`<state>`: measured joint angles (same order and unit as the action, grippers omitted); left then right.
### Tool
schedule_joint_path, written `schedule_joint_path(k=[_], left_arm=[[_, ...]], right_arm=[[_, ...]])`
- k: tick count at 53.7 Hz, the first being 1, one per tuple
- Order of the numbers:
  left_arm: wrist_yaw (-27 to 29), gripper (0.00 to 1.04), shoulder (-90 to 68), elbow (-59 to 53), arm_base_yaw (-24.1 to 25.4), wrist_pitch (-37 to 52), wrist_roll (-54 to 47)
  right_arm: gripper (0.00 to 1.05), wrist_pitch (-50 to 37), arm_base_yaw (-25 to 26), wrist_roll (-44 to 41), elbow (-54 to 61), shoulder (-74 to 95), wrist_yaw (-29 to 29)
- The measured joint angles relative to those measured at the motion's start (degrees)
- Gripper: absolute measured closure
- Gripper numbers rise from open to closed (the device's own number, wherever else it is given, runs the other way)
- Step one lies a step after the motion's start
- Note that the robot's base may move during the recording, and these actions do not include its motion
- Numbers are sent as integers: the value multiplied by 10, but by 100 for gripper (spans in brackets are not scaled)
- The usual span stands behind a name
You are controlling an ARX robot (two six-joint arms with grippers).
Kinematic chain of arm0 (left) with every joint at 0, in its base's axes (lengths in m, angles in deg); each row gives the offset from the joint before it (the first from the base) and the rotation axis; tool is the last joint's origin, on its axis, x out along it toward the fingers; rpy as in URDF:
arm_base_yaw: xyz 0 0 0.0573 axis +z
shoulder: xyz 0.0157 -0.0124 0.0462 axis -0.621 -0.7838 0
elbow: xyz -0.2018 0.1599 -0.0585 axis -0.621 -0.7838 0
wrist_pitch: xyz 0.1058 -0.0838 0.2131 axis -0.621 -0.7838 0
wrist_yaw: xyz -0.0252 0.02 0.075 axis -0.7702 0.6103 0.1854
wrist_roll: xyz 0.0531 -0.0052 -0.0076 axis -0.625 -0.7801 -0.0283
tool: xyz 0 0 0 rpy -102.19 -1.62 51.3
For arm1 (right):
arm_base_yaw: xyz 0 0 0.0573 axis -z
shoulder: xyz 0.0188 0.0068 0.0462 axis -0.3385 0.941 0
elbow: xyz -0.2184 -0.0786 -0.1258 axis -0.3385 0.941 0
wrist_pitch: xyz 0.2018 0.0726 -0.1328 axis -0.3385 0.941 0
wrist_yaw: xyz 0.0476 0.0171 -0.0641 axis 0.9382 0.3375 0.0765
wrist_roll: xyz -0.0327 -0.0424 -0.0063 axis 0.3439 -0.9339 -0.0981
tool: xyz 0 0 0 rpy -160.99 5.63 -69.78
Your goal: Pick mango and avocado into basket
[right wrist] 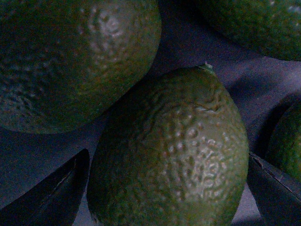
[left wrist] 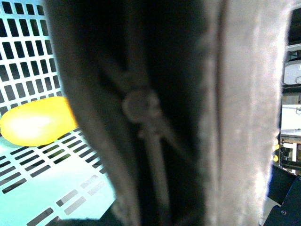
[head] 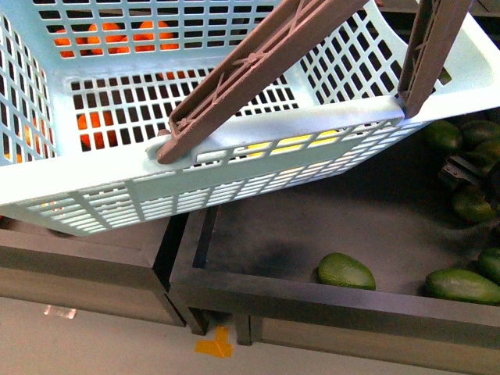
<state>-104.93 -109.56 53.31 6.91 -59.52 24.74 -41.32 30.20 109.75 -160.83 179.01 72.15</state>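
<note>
Front view: the basket (head: 94, 183) hangs tilted over the near edge of two dark bins, filling the upper left of the frame. Its two brown handles (head: 258, 58) run up and out of the top of the frame. Through the slots of the near wall we see yellow, the mango (left wrist: 37, 120). The left wrist view confirms it: the mango lies on the slotted floor inside the basket. Oranges (head: 109, 39) show through the far-left slots, beyond the basket.

Left gripper: one handle sits blurred right against the left wrist camera and hides the fingers. The basket hangs in the air, so they are clenched on it.

Right bin (head: 312, 293): dark floor, with loose avocados (head: 346, 271) along the near wall and more at the far right. The right gripper (right wrist: 167, 193) is down among the far-right group.

Right wrist view, dim: the avocado (right wrist: 169, 150) lies on the bin floor between the two fingers (right wrist: 51, 190), one just beside each flank. A second avocado is just beside it. We cannot tell whether the fingers press on the skin or only bracket it.

The avocado is in the right bin, outside the basket.

Floor: a scrap of yellow tape (head: 215, 344) near the bin legs.
</note>
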Motion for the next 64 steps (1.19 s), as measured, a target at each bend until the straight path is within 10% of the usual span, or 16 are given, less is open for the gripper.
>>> schedule_joint_path(k=[12, 21, 45, 64], left_arm=[[-1, 91, 0, 0, 0, 0, 0], [-1, 91, 0, 0, 0, 0, 0], [-1, 91, 0, 0, 0, 0, 0], [-1, 91, 0, 0, 0, 0, 0]], right_arm=[[10, -2, 1, 6, -4, 0, -2], [34, -2, 2, 7, -4, 0, -3], [34, -49, 7, -5, 66, -42, 23], [34, -129, 27, -117, 304, -363, 150]])
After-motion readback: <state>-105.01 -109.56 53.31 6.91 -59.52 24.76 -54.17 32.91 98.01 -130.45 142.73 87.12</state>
